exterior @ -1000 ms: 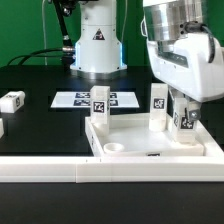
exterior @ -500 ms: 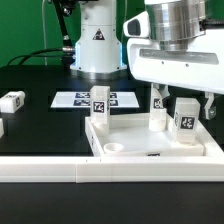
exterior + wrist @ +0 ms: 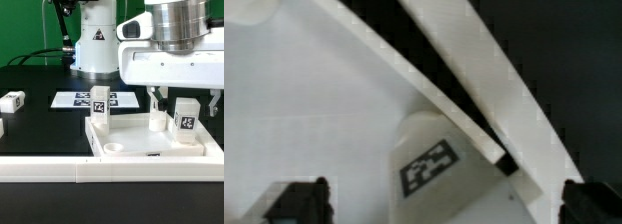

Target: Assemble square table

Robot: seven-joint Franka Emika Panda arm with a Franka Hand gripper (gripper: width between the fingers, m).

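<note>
The square table's white slab (image 3: 130, 138) lies at the exterior view's middle right, with three white tagged legs upright at its corners: one at the left (image 3: 100, 101), one at the back (image 3: 157, 122) partly behind a finger, one at the right (image 3: 186, 118). My gripper (image 3: 186, 106) hangs open over the right leg, a finger on either side and apart from it. In the wrist view the tagged leg (image 3: 434, 158) stands on the slab (image 3: 304, 110) between my open gripper's (image 3: 438, 205) dark fingertips (image 3: 295, 200).
A loose tagged leg (image 3: 12, 100) lies at the exterior view's left, another white part (image 3: 2, 128) at the left edge. The marker board (image 3: 72, 100) lies behind the slab. The long white border rail (image 3: 60, 170) runs along the front. The robot base (image 3: 97, 45) stands at the back.
A second ago the gripper was turned and closed round the right leg. It has let go, opened wide and swung back level. The leg stays upright.
</note>
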